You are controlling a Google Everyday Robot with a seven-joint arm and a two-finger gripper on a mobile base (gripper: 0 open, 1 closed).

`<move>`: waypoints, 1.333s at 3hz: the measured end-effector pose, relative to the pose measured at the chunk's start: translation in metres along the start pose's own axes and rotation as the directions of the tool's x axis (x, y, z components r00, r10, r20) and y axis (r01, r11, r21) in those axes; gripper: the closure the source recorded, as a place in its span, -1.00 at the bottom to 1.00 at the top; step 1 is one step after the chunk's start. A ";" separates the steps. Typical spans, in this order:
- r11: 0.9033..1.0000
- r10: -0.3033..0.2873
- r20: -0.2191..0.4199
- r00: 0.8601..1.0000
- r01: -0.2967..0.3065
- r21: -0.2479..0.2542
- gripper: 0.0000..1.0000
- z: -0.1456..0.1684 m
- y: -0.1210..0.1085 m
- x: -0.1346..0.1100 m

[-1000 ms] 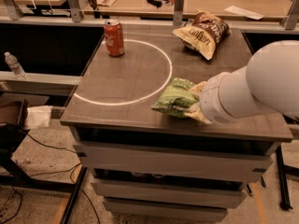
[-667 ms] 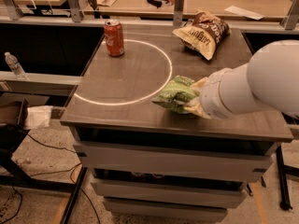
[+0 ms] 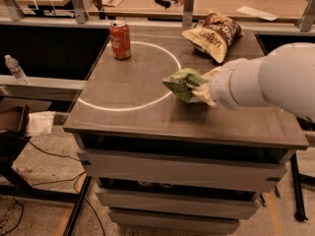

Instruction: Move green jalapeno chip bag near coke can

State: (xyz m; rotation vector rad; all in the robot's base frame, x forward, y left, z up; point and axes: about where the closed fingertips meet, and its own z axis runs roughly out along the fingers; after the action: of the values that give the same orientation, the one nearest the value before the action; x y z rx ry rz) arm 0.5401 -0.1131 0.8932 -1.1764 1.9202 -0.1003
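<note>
Gripper (image 3: 195,89) sat over the right-centre part of the desk (image 3: 147,119), at the end of a thick white arm (image 3: 268,80) that came in from the right edge of the view. Its pale fingers (image 3: 202,98) were clamped on the green jalapeno chip bag (image 3: 176,82), holding it by its right end, with the rest of the crumpled bag sticking out to the left. The bag was at the right rim of a white circle (image 3: 120,108) marked on the dark desk top; whether its underside touched the surface or hung just above it could not be told.

The coke can (image 3: 120,39) stood upright at the far left of the desk, on the far-left arc of that circle, well apart from the bag, with open desk top between them. A brown and cream chip bag (image 3: 212,33) lay at the far right of the desk, behind the gripper and apart from it. Off the desk to the left, a clear water bottle (image 3: 15,69) stood on a lower ledge. Drawer fronts (image 3: 182,171) showed beneath the desk top.
</note>
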 end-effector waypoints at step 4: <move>0.986 0.127 0.183 0.975 -0.145 0.087 1.00 0.060 -0.073 -0.059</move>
State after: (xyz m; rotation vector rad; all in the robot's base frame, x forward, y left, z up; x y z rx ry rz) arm 0.6435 -0.0878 0.9266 -0.9520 1.8117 -0.0170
